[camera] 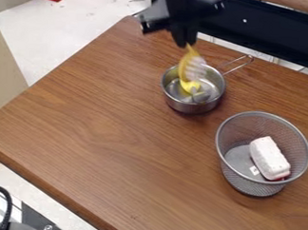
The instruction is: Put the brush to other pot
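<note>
The black gripper [184, 42] hangs at the top centre, shut on the upper end of a yellow brush [186, 65] with pale bristles. The brush is held roughly upright over the small metal pot [192, 107], its lower part overlapping the pot's opening. Inside the pot a yellow part and a greyish shape show near the bottom; whether the yellow part belongs to the brush I cannot tell. The pot's wire handle points to the upper right. To the lower right stands a round wire-mesh basket [226, 155] with a white block [268, 158] with a reddish underside in it.
The brown wooden table [105, 129] has its left edge running diagonally from the top to the lower left. A dark panel [274, 35] runs behind the table at the upper right. A black cable [7, 204] shows at the lower left, off the table.
</note>
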Action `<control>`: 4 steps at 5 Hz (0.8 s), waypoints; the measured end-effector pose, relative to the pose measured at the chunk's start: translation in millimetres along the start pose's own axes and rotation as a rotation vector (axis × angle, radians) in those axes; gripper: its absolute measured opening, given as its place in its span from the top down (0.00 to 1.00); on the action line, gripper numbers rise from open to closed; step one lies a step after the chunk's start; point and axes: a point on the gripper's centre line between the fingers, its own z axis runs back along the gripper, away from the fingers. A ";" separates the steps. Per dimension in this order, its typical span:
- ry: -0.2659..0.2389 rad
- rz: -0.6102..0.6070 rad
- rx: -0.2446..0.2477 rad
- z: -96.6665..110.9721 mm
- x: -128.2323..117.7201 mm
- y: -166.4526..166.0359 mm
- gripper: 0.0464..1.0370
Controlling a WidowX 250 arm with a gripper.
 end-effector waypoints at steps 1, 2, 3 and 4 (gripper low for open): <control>-0.016 0.032 0.047 -14.2 10.7 4.9 0.99; -0.068 0.065 0.073 -27.3 18.1 3.3 0.99; -0.115 0.055 0.087 -39.1 20.9 1.5 0.99; -0.098 0.019 0.082 -44.0 18.5 0.8 0.99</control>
